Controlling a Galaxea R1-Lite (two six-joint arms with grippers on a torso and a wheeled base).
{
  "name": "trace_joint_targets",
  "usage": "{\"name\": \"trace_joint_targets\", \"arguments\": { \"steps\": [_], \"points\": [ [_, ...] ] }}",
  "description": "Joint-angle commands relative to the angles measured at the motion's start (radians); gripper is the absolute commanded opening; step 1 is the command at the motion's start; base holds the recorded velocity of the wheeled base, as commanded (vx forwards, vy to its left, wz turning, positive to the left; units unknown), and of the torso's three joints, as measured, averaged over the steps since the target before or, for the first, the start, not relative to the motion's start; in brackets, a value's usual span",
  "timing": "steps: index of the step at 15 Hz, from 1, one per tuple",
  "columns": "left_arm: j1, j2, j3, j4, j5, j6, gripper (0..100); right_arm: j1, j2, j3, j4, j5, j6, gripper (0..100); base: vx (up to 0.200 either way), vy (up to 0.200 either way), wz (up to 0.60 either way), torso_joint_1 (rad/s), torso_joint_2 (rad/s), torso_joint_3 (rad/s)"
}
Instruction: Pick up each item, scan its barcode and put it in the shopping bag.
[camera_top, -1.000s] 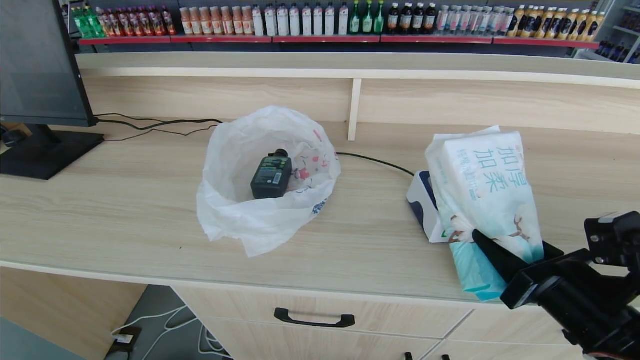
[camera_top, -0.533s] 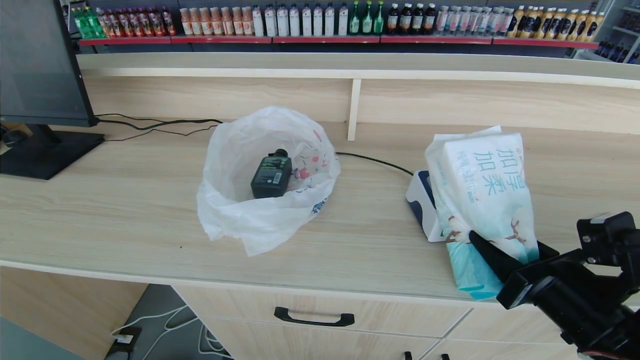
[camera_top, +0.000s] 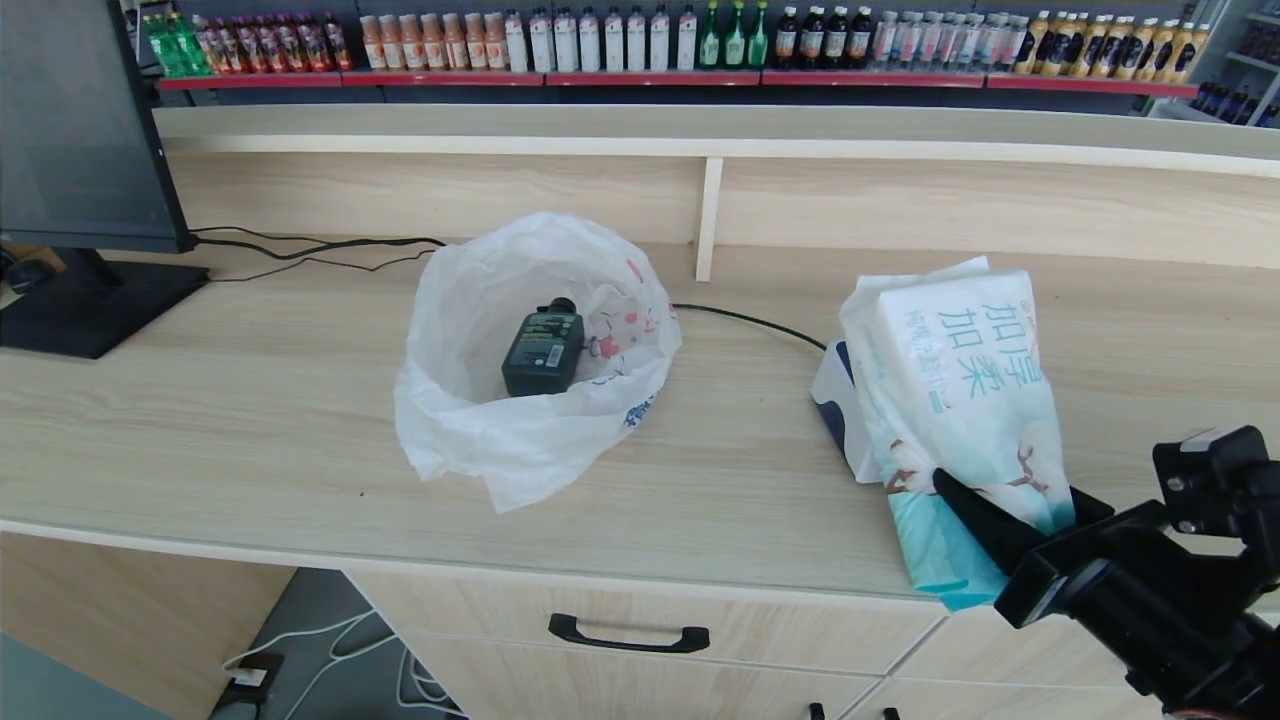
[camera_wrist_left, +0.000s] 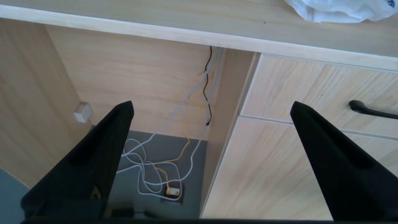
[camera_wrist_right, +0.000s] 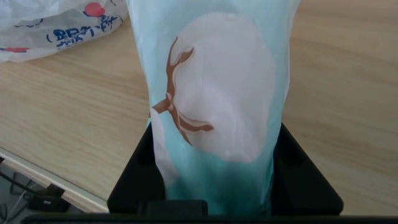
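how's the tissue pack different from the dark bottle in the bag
The tissue pack is held at its lower end by the right gripper, tilted over the scanner; the dark bottle lies inside the shopping bag. The tissue pack is white and teal and clearly bigger; the dark bottle is small and blackish. Both are at the wooden counter.

Right arm (camera_top: 1150, 600): black, at the lower right of the head view, angled forward and inward toward its gripper.
Right gripper (camera_top: 1015, 495): pointing away from the robot and clamped on the lower end of the tissue pack (camera_top: 960, 370), which rises tilted out of it.
Right fingers (camera_wrist_right: 140, 168): one on each side of the pack, pressed flat against it.
Left gripper (camera_wrist_left: 211, 143): aimed forward and somewhat down, with the two fingers spread wide and nothing between them.
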Motion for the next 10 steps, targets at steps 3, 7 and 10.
{"name": "trace_joint_targets", "arguments": {
  "steps": [3, 7, 10],
  "points": [
    [0.0, 0.0, 0.0, -0.001, 0.0, 0.0, 100, 0.001, -0.011, -0.009, 0.002, -0.002, 0.0, 0, 0.0, 0.0, 0.0, 0.0, 0.0, 0.0],
    [0.0, 0.0, 0.0, -0.001, 0.0, 0.0, 100, 0.001, -0.019, -0.038, 0.003, 0.007, 0.0, 0, 0.0, 0.0, 0.0, 0.0, 0.0, 0.0],
    [0.0, 0.0, 0.0, -0.001, 0.0, 0.0, 100, 0.001, -0.028, -0.08, 0.005, 0.009, 0.0, 0, 0.0, 0.0, 0.0, 0.0, 0.0, 0.0]
  ]
}}
